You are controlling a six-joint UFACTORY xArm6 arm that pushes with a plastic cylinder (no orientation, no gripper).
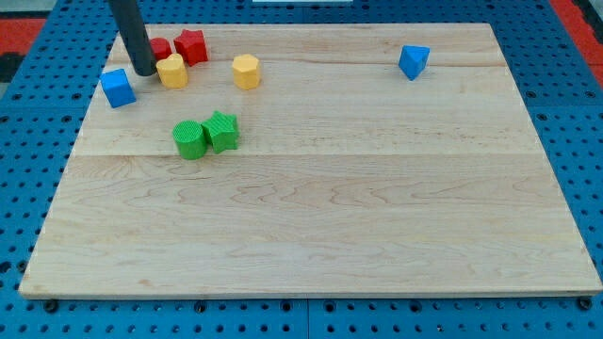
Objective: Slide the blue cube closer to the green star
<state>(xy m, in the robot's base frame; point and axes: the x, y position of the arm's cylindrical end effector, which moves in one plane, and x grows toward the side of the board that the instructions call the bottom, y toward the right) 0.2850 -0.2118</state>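
Note:
The blue cube (118, 88) sits near the board's left edge, toward the view's top. The green star (223, 130) lies to its lower right, touching a green cylinder (189, 139) on its left. My tip (144, 71) stands just to the upper right of the blue cube, between it and a yellow block (172, 71), close to both. The rod rises from the tip toward the view's top left.
A red block (160, 47) partly hidden behind the rod and a red star-like block (191, 45) sit at the top left. A yellow hexagonal block (246, 71) lies right of them. A blue triangular block (413, 61) sits at the top right. The wooden board (330, 217) carries all.

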